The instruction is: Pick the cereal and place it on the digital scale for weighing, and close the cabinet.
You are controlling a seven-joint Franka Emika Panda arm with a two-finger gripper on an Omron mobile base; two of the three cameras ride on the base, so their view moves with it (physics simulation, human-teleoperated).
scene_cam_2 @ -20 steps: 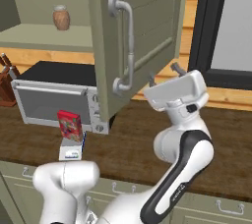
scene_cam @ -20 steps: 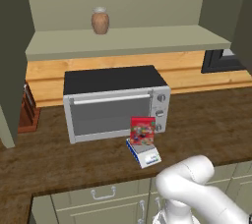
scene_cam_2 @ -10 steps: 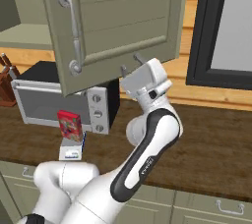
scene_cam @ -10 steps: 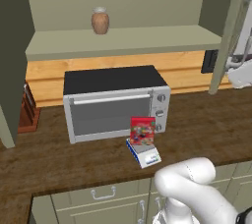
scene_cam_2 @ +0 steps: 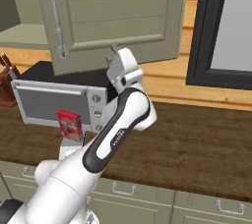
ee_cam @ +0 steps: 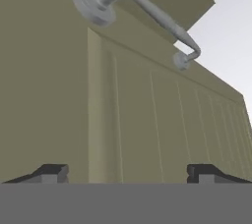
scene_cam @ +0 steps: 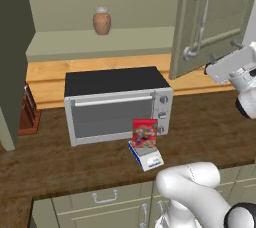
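Observation:
The cereal [scene_cam: 145, 132], a small red box, stands upright on the digital scale [scene_cam: 148, 158] in front of the toaster oven; it also shows as the cereal [scene_cam_2: 68, 126] in the right base view. The cabinet's right door [scene_cam: 216, 16] hangs partly swung in, and its silver bar handle [scene_cam: 196, 22] faces me. My gripper [scene_cam: 219, 58] is against the door's lower outer face, also seen as gripper [scene_cam_2: 112, 56]. In the hand view the gripper [ee_cam: 128, 174] is open, nothing between its fingertips [ee_cam: 50, 173], and the door panel [ee_cam: 147, 120] is right in front.
A silver toaster oven [scene_cam: 117, 103] sits on the dark wood counter [scene_cam: 210, 122]. A brown vase [scene_cam: 101, 21] stands on the cabinet shelf. The left cabinet door [scene_cam: 12, 62] hangs open. A knife block [scene_cam_2: 6, 85] is at far left, a dark window frame [scene_cam_2: 202, 26] at right.
The right cabinet door has swung a good way toward shut, with my hand following against its outer face. The cereal and scale have not moved.

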